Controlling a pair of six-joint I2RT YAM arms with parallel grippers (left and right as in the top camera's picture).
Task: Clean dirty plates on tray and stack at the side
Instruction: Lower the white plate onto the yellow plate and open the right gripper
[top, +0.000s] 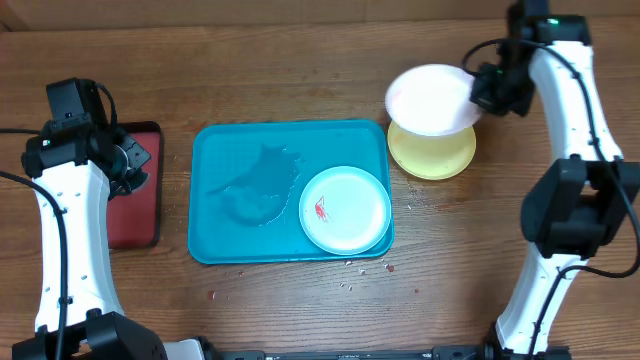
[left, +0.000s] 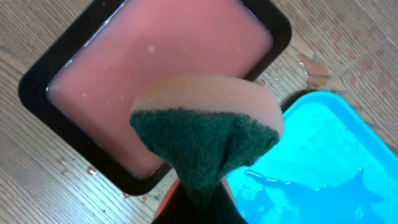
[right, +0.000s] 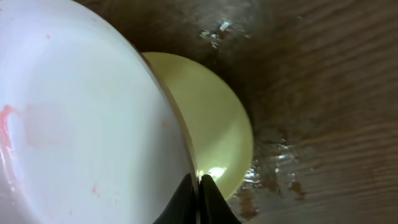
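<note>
My right gripper (right: 199, 194) is clamped on the rim of the white plate (right: 81, 112), the two dark tips pressed together on its edge at the bottom of my wrist view. Most of that plate runs off the frame. A faint pink stain (right: 7, 124) shows near its left side. The plate hangs over the yellow-green plate (right: 214, 130), which lies on the table (top: 300, 60) just beside the tray's right end. It covers much of that plate, and I cannot tell whether the two touch. My left gripper (left: 196, 211) is closed on a sponge (left: 205, 143), green scouring side towards the camera. The sponge hides nearly all of my fingers, and only a dark wedge shows beneath it. It hangs over the small dark tray (left: 37, 81) of pink liquid. The teal tray (top: 225, 140) lies between my arms with a puddle (top: 255, 185) on its left half. On its right half lies a pale plate (top: 350, 215) with a red smear (top: 320, 210) — its tint is hard to judge against the teal.
</note>
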